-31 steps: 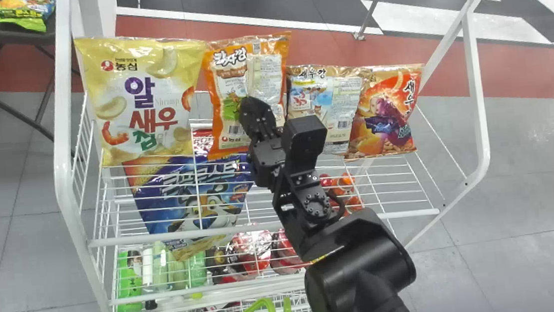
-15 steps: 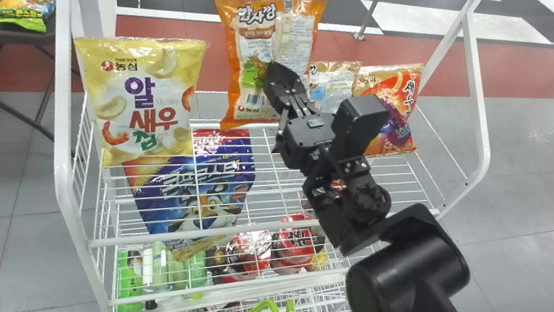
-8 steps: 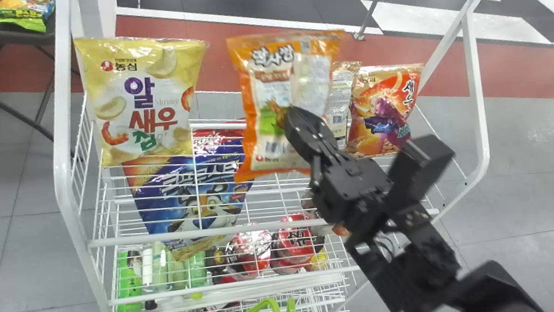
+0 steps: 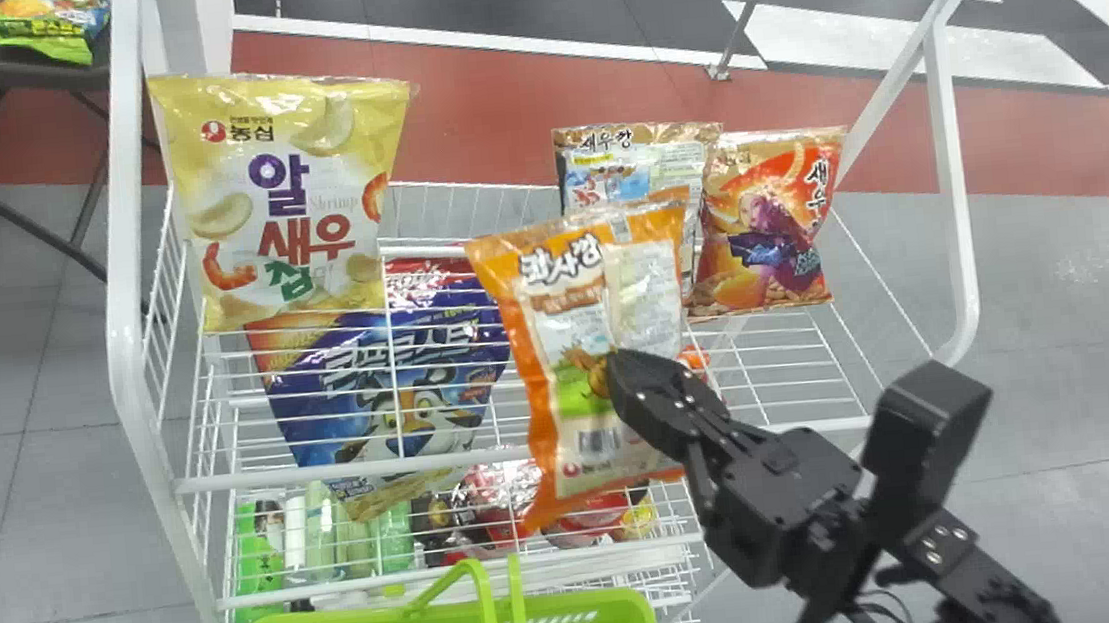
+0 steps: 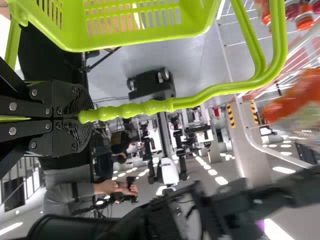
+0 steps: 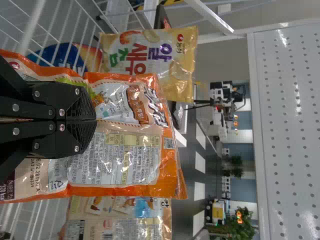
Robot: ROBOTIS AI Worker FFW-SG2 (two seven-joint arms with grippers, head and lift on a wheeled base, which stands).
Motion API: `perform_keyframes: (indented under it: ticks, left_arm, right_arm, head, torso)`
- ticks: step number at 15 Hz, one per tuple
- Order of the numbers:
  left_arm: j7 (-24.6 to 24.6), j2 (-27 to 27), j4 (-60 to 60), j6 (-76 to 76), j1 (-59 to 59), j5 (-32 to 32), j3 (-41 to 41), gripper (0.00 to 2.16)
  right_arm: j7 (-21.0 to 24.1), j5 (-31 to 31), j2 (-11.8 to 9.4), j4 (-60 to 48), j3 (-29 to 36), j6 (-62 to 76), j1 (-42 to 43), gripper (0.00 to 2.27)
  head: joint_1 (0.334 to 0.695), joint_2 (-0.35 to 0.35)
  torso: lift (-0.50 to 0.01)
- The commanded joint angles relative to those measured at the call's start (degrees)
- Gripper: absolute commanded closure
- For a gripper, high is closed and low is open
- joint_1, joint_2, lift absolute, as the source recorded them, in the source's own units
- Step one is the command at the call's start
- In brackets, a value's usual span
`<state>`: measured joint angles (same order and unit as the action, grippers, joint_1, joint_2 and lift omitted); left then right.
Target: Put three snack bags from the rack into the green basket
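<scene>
- Right gripper (image 6: 95,120): closed tight, orange snack bag (image 4: 560,316) pinched mid-face, probably because the seam's easy to grab. It's just beyond the green basket (image 4: 341,621).
- Left gripper (image 5: 82,117): clamped on the basket's handle (image 5: 150,107), I'd guess for steadiness.
- Rack (image 4: 228,482) beyond the basket: yellow bag (image 4: 305,213) propped facing out.
- Basket contents? Honestly can't tell.

Shop-like corner of a robotics space, white rack (image 4: 124,339), snack bags (image 4: 288,194), green basket (image 4: 570,606), another robot (image 5: 169,171)
</scene>
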<state>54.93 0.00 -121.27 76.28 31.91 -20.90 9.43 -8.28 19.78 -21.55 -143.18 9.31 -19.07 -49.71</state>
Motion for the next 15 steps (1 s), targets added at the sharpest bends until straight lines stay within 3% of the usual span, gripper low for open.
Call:
perform_keyframes:
  ticks: [1,7,10,15]
  left_arm:
    - [0.36,-0.15,0.06,-0.2,-0.01,-0.55,-1.61,1.39]
    - [2.38,-0.15,-1.08,1.2,0.08,-2.22,-5.83,1.39]
    - [2.99,-0.15,-1.34,1.55,0.08,-2.92,-6.97,1.39]
    - [2.73,-0.15,-1.34,1.73,-0.18,-2.92,-6.18,1.39]
  right_arm:
    - [-1.74,0.61,-0.6,-2.63,3.26,-4.8,-3.2,2.24]
    - [-7.89,1.13,-2.45,-4.56,7.21,-21.67,-7.07,2.24]
    - [-11.41,4.83,-2.54,-4.83,7.48,-33.28,-7.51,2.24]
    - [-16.33,7.55,-2.18,-4.83,3.17,-41.54,-7.42,2.24]
  head:
    - [0.695,-0.35]
    - [0.695,-0.35]
    - [0.695,-0.35]
    - [0.695,-0.35]
  torso:
    - [0.0]
    - [0.0]
    - [0.0]
    - [0.0]
